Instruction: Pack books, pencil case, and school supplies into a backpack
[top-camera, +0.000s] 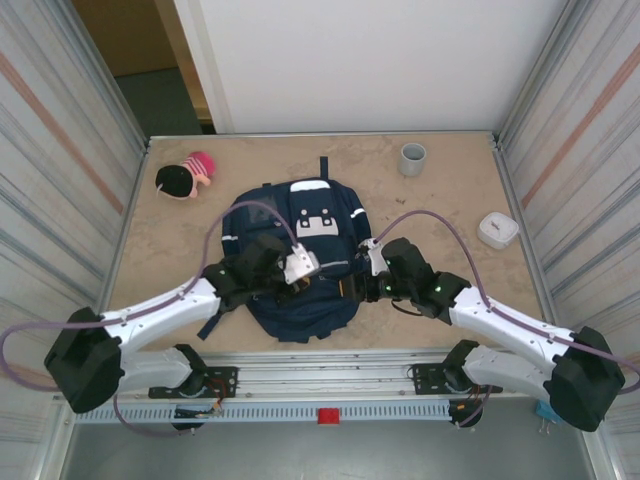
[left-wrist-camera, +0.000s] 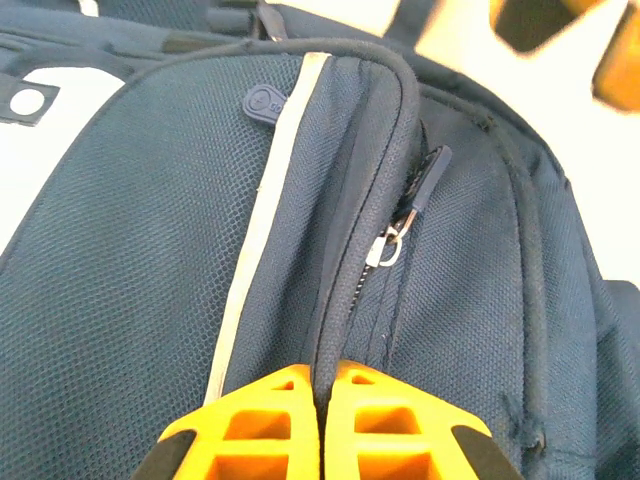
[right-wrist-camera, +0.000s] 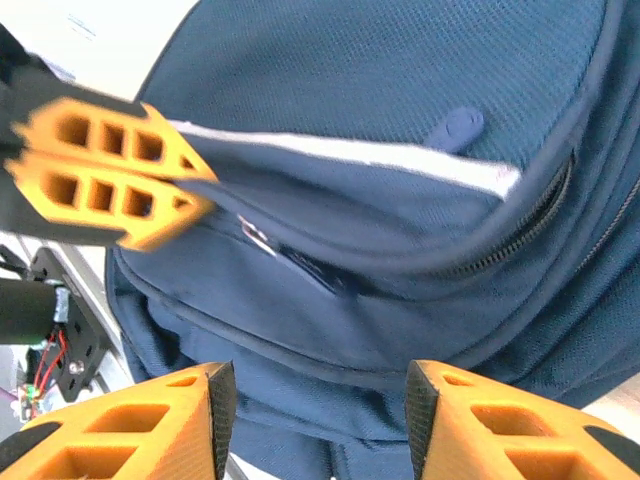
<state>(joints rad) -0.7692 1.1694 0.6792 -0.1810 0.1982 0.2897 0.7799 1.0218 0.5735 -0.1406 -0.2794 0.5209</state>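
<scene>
On table (top-camera: 450, 300), left tool (left-wrist-camera: 322, 385) pinches backpack (left-wrist-camera: 150, 260); right tool (right-wrist-camera: 315, 398) parted.

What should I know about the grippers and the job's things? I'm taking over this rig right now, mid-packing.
Left gripper: shut, pinching the piped seam of the backpack just below the zipper pull.
Right gripper: open, holding nothing, hovering at the same pocket edge.
Backpack: lying mid-table between both arms.
Done: fabric pinched by the left.
Left: probably take the pull and work the zip. I cannot tell what is already inside.
</scene>
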